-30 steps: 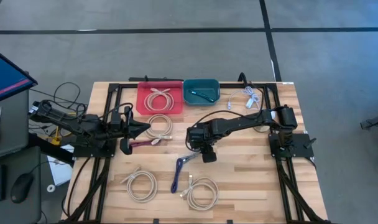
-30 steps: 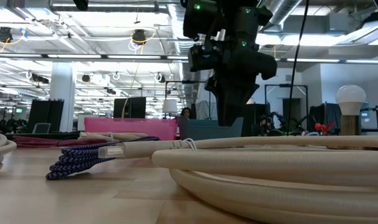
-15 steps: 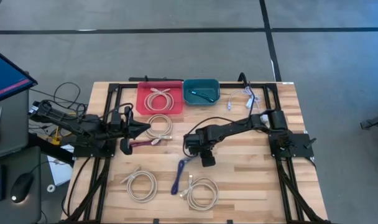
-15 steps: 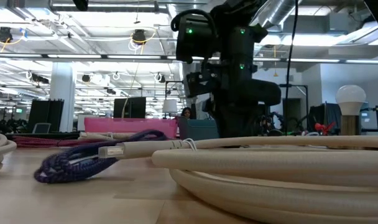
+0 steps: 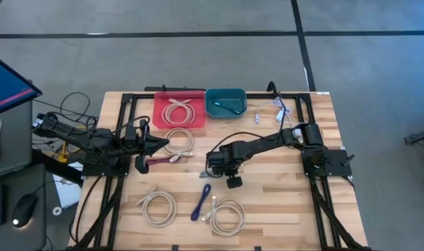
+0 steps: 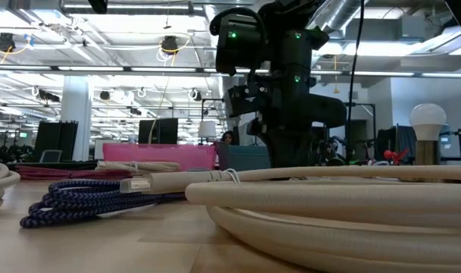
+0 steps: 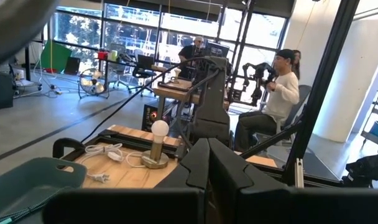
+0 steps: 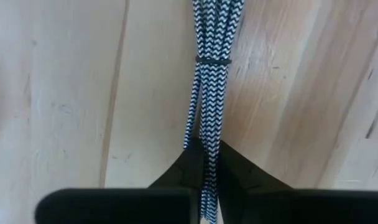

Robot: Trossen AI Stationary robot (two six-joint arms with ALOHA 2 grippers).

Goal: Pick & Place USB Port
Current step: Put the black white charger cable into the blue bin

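Note:
A blue-and-white braided cable bundle (image 5: 200,202) lies on the wooden table near the middle. It also shows in the low view (image 6: 86,199) and in the right wrist view (image 8: 212,74), where a black tie binds its strands. My right gripper (image 5: 215,172) stands over the cable's far end, low over the table, and is shut on it (image 8: 207,163). My left gripper (image 5: 162,144) is shut and empty at the table's left, beside a cream cable coil (image 5: 178,143). My right gripper pinches the far end of the braided cable (image 8: 207,140) between its two fingers. The fingers come from above and lie along the cable. The rest of the bundle runs away from the fingers and lies on the table.
A red tray (image 5: 160,104) with a cream cable and a teal tray (image 5: 210,104) with a blue cable stand at the far edge. Cream coils lie near the front (image 5: 158,206) (image 5: 226,215). A white cable (image 5: 275,109) lies far right and a maroon one (image 5: 156,160) near my left gripper.
My right gripper has come lower. The blue braided cable has slid toward the near edge. Its raised far end has come down and the bundle now lies flatter on the table.

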